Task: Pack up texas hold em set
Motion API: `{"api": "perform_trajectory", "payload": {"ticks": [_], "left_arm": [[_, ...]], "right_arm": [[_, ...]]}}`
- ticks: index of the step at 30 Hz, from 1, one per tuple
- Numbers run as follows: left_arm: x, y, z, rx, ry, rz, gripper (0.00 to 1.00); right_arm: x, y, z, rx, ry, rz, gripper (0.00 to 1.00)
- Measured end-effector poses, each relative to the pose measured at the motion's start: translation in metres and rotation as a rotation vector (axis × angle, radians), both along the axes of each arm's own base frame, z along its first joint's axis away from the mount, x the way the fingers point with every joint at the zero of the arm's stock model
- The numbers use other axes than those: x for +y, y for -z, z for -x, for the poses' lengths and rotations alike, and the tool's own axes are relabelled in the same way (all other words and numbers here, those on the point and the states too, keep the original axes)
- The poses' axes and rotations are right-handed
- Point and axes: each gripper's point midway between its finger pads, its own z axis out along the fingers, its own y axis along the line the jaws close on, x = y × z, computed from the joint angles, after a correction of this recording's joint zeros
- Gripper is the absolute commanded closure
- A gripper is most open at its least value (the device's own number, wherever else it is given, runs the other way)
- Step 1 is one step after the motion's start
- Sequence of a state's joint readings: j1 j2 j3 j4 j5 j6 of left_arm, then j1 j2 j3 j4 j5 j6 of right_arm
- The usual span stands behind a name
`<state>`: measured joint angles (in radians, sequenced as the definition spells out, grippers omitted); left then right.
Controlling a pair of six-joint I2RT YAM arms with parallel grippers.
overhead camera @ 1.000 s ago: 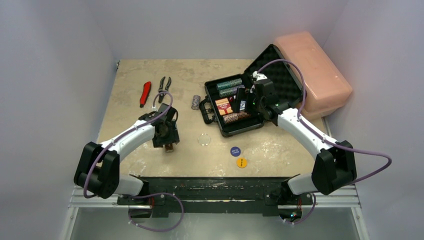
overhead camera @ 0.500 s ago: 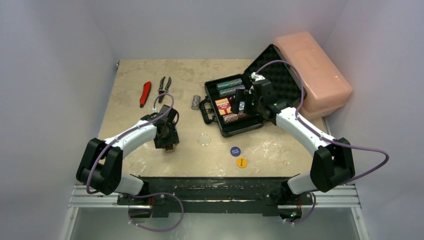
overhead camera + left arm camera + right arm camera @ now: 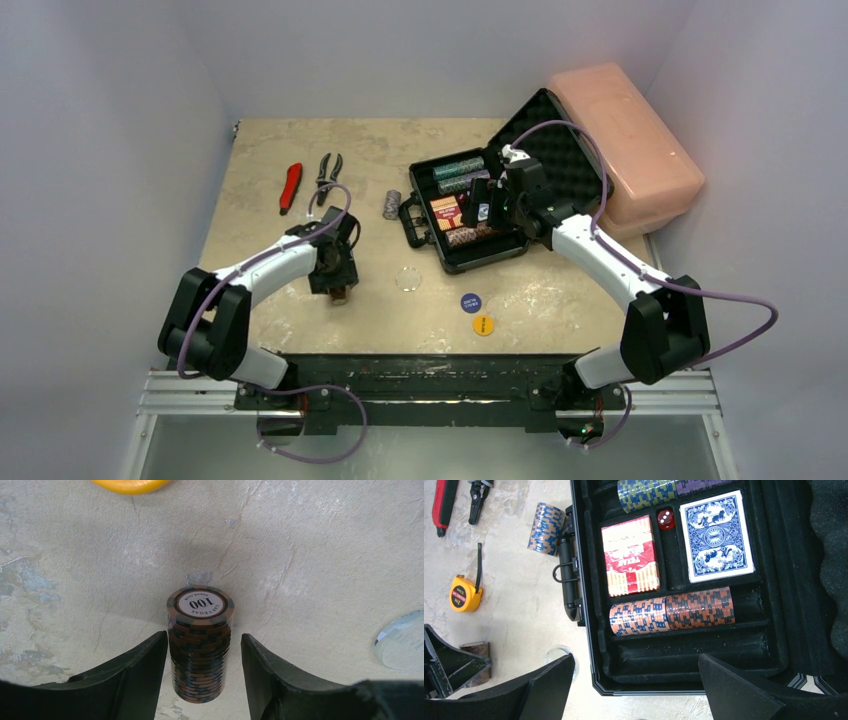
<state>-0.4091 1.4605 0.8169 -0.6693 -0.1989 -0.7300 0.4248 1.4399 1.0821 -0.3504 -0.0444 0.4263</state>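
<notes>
Our left arm (image 3: 262, 270) reaches forward and to the right. The left gripper (image 3: 201, 639) points down, its jaws half apart on either side of a chip stack (image 3: 200, 650); we cannot tell whether they pinch it. Our right arm (image 3: 600, 255) stretches forward and to the left. The right gripper (image 3: 636, 657) is angled down, jaws spread wide, holding nothing.

Black briefcase (image 3: 694, 655) lies open, chip rolls (image 3: 639, 616) inside.

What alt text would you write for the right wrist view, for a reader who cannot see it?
An open black case holds a red card deck, a blue card deck, a red die and chip stacks; the open right gripper hangs above its rim.
</notes>
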Motion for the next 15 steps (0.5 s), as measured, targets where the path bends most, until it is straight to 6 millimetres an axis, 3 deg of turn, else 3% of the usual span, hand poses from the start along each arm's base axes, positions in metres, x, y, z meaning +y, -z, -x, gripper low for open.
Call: {"api": "perform_trajectory", "payload": {"ticks": [9, 15], "left_arm": [[0.0002, -0.0001, -0.0036, 0.001, 0.007, -0.014, 1.00], [-0.0022, -0.0003, -0.0046, -0.002, 0.019, -0.005, 1.00]], "right_arm": [[0.0008, 0.0000, 0.0005, 0.001, -0.003, -0.001, 0.01], [0.0036, -0.0001, 0.0022, 0.004, -0.014, -0.007, 0.01]]}}
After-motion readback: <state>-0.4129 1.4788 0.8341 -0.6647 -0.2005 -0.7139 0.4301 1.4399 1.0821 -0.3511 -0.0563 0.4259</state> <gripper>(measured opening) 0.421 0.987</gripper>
